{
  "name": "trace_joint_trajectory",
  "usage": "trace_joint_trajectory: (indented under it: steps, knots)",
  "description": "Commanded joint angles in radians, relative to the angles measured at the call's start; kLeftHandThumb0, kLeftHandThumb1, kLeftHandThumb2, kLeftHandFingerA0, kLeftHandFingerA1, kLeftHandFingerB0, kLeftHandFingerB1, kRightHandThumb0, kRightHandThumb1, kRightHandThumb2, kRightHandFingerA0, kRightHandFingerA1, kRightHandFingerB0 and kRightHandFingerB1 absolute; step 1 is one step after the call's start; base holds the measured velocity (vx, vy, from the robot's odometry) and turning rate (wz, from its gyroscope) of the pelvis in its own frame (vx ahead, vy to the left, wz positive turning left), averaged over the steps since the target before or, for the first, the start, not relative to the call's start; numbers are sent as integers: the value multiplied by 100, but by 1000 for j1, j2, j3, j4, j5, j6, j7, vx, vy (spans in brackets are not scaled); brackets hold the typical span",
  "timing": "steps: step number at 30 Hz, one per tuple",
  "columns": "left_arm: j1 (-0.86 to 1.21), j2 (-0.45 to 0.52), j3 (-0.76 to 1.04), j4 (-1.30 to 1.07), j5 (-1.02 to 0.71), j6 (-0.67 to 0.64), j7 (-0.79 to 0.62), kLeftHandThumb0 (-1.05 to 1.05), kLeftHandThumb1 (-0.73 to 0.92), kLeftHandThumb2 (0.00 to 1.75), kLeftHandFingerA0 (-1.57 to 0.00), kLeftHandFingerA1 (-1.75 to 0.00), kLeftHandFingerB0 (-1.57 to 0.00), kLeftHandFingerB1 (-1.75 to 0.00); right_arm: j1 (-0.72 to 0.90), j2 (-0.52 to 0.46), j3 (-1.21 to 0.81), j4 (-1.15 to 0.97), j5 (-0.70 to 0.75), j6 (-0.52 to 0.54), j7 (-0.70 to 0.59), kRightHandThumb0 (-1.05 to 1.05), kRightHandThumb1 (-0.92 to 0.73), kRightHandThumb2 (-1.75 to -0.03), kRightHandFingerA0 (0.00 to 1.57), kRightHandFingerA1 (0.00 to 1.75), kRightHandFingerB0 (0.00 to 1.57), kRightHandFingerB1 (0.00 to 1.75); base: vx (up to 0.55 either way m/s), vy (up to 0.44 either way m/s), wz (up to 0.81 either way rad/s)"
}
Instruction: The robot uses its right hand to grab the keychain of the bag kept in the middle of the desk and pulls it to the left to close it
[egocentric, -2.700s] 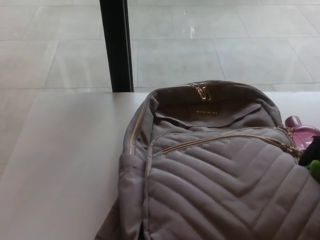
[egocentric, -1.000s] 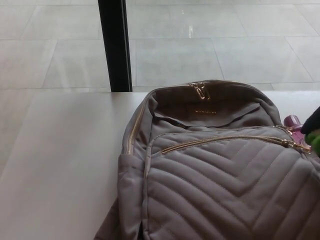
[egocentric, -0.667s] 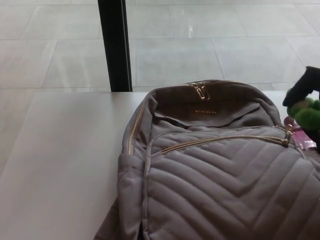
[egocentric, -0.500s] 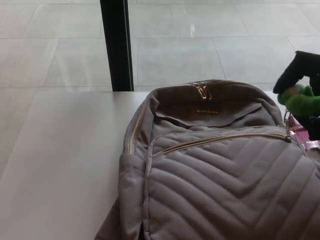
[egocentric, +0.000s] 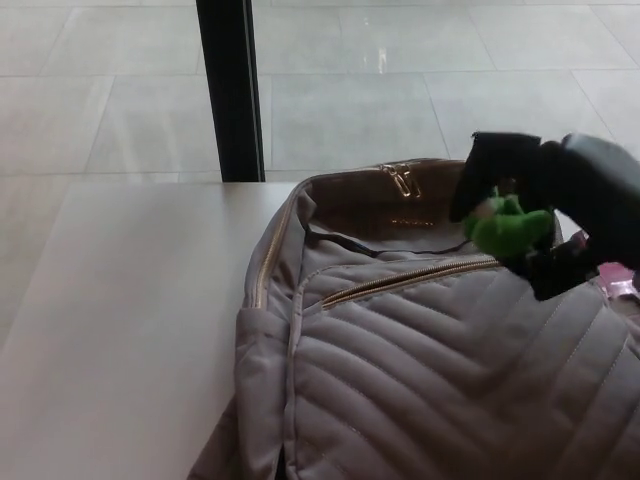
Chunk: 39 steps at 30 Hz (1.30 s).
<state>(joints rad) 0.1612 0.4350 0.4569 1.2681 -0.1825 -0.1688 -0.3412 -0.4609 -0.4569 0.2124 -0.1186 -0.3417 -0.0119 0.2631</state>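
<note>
A grey quilted backpack (egocentric: 430, 380) lies on the white desk (egocentric: 130, 320), filling the lower right of the head view. My right hand (egocentric: 560, 215) hovers over its upper right part, shut on a fuzzy green keychain (egocentric: 505, 228). The front pocket's gold zipper (egocentric: 400, 282) runs from the pocket's left corner up to the hand, where its end is hidden. The main compartment at the top gapes, with two gold pulls (egocentric: 401, 181) at its rim. My left hand does not show.
A pink bottle (egocentric: 617, 281) peeks out behind the bag at the right edge. A black post (egocentric: 230, 90) stands beyond the desk's far edge, with tiled floor behind it. Bare desk surface stretches to the left of the bag.
My right hand has risen from the right edge and moved left across the bag with the green keychain. The visible end of the front zipper has shifted left with it.
</note>
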Motion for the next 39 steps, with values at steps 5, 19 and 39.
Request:
trace_joint_trajectory:
  steps: [5,19,39]
  knots:
    - [4,6,-8,-14,-9,5,1,-105,92,101,-64,-112,-50,-95,60,52,132,44,-89,-22,7,-34,-56,-111,94,175,69,167,0,0,0]
    - [11,7,-10,-13,-12,-5,-6,-105,92,101,-64,-111,-45,-94,-103,105,157,130,-156,15,22,-35,-71,-84,92,157,75,91,0,0,0]
    - [-6,12,-6,-10,-13,-6,3,-105,92,100,-69,-114,-47,-97,-127,205,314,133,-206,42,118,-33,-52,-120,92,175,76,151,0,0,0]
